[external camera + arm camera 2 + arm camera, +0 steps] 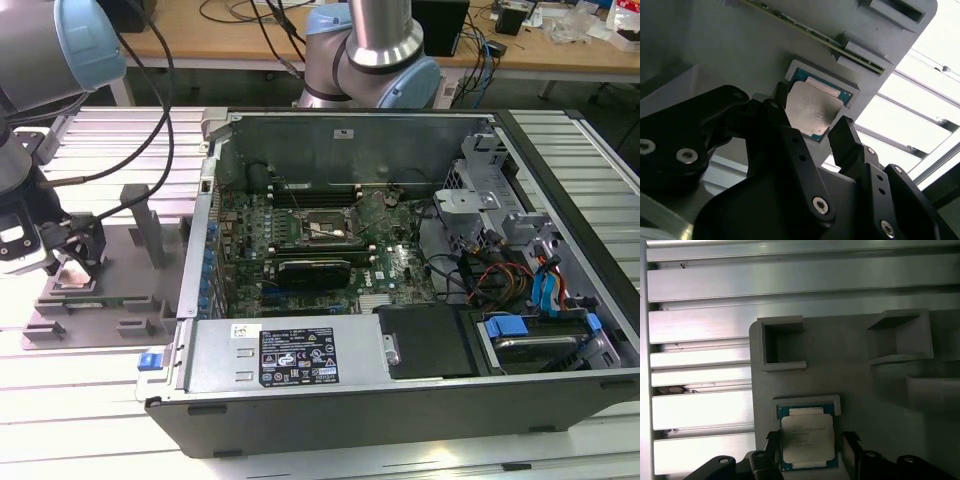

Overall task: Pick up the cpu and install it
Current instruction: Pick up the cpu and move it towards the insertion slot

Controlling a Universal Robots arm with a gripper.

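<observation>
The cpu (806,437) is seated in the grey tray (865,390)'s recess. It is flanked closely by the gripper (809,444)'s spread fingers (850,447).

Nothing legible — cpu (806,442) markings and case label (296,357) too faint.

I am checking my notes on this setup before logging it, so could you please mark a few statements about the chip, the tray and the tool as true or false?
1. The computer case lies open, with its circuit board showing. True.
2. The chip lies in a recess of the grey tray. True.
3. The tray lies to the exterior view's right of the case. False: it lies to the left of it.
4. The tool hangs over the open case. False: it is over the tray, open and straddling the chip.
</observation>
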